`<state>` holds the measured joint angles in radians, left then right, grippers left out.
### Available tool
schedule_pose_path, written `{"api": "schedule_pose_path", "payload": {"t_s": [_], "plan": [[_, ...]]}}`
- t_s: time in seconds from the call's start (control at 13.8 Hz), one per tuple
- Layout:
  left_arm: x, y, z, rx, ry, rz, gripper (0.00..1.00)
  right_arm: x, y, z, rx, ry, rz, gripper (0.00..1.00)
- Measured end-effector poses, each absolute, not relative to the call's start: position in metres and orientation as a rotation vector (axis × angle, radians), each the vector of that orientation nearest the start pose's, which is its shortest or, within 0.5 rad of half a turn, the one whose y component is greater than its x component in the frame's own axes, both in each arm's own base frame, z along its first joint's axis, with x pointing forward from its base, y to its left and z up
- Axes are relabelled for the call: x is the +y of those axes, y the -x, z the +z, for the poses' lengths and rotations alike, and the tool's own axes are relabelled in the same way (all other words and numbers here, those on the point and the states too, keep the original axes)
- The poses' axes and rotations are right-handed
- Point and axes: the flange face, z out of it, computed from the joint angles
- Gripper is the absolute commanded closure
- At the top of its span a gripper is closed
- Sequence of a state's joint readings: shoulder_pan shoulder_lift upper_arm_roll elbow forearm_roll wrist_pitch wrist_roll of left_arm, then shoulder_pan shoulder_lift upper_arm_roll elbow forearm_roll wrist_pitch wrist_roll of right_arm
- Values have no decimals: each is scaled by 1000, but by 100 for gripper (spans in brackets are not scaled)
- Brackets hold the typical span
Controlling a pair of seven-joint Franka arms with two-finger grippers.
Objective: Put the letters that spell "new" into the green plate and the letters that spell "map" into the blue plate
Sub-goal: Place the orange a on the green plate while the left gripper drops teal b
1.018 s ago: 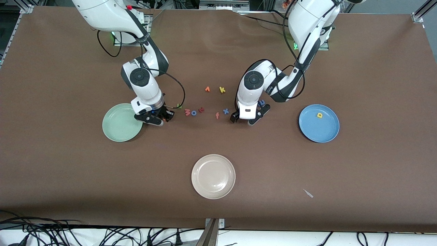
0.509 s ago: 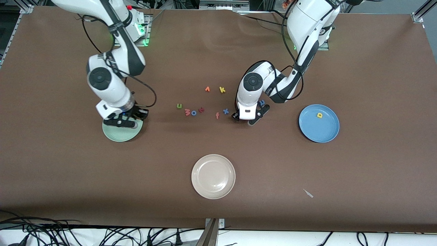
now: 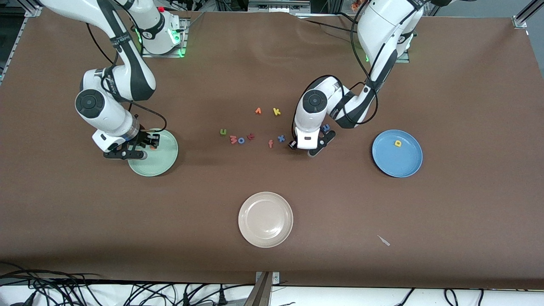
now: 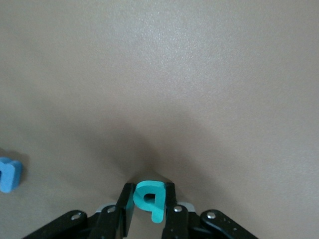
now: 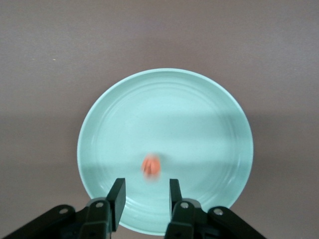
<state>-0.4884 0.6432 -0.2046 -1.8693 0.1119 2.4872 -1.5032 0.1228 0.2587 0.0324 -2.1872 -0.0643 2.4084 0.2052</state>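
Orange e [image 5: 151, 166]: we see it blurred, in front of the green plate's face and just ahead of the right gripper's fingertips, free of both; whether it rests on the plate we cannot tell
Green plate [image 3: 163, 163]: toward the right arm's end of the table, well apart from the letter cluster
Right gripper [image 5: 144, 191]: we find it over the green plate's edge, jaws parted a little with nothing between them
Green n [image 3: 223, 132]: on the table at the cluster's end nearest the green plate
Pinkish-red w [image 3: 233, 139]: just beside the blue o [image 3: 241, 140], a touch nearer the front camera than the green n
Teal letter [image 4: 149, 197]: we see it pinched upright between the left gripper's fingers, low against the table
Left gripper [image 4: 149, 209]: down at the table beside the blue x [image 3: 281, 138], jaws closed on the teal letter
Blue m [image 4: 9, 174]: on the table close by the left gripper, partly hidden by the arm in the front view
Yellow letter [image 3: 398, 143]: lying in the blue plate
Blue plate [image 3: 399, 168]: toward the left arm's end of the table
Other letters: a reddish f [image 3: 270, 144] beside the blue x, a yellow k [image 3: 276, 111] farther from the front camera
Beige-white plate [image 3: 265, 231]: nearest the front camera, midway between the two coloured plates
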Motion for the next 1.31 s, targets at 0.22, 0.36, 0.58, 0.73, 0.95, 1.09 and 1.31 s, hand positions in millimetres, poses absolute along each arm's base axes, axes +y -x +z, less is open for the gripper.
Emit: {"api": "schedule_pose_path", "payload": {"t_s": [0.22,0.36,0.58,0.73,0.95,1.09,1.31], "plan": [[-366,-509,175,-915,2840,219,100,114,-542,268,78,3166,43,39],[-324,-530,183,-742,2807,335,100,156,-532,269,190,3144,44,36],[-254,-556,203,-493,2809,503,100,233,-507,273,372,3078,10,32],[-205,-570,219,-318,2840,600,100,265,-492,267,456,3031,-3,32],[-133,-586,230,-118,2901,697,100,286,-480,250,509,2987,-3,29],[-97,-590,227,0,2940,741,78,293,-471,234,493,2972,-4,29],[-70,-589,212,108,2970,786,0,308,-455,215,439,2973,11,29]]}}
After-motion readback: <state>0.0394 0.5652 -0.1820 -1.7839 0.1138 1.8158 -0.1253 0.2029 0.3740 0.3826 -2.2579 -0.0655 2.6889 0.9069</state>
